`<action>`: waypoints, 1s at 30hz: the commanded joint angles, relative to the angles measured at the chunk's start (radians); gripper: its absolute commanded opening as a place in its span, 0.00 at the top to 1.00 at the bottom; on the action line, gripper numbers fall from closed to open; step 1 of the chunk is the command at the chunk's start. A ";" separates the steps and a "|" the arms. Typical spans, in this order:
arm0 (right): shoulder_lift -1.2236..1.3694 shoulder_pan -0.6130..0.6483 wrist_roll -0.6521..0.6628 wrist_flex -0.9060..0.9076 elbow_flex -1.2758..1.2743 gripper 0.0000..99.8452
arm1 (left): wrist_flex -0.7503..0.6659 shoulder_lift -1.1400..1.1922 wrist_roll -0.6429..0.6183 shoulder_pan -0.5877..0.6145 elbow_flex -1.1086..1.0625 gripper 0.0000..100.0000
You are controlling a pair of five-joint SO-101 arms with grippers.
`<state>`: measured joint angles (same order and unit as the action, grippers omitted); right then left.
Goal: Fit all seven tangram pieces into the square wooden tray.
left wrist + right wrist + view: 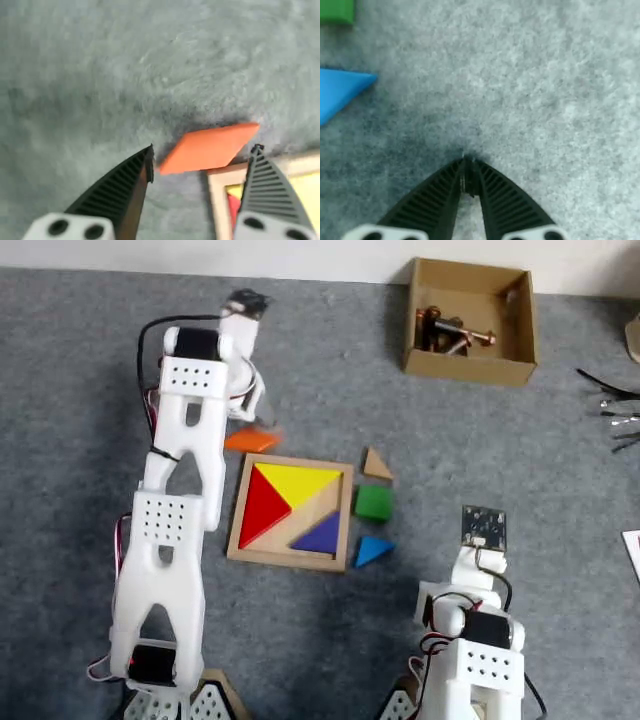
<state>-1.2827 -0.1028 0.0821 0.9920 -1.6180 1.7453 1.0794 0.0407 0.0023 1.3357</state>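
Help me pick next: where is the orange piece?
In the high view, the orange piece lies just off the wooden tray's top-left corner, straddled by the open left gripper.

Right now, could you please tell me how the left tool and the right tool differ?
The left tool is open, the right tool shut. The left tool's fingers flank the orange piece by a corner of the tray; the right tool is over bare grey mat, the blue triangle off to one side. Both have black ribbed fingers pointed at the mat.
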 commanded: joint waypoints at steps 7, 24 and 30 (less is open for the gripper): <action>-0.002 0.015 0.061 -0.039 -0.016 0.99 | 0.008 -0.053 -0.384 0.019 -0.105 0.72; -0.002 0.013 0.066 -0.039 -0.016 0.99 | -0.012 0.051 -0.132 0.030 -0.107 0.72; -0.002 0.013 0.066 -0.039 -0.016 0.99 | -0.046 0.048 -0.044 0.073 -0.104 0.72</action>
<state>-1.2843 -0.1013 0.1297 0.9843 -1.6210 1.7285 1.1377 -0.0422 0.0391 1.2206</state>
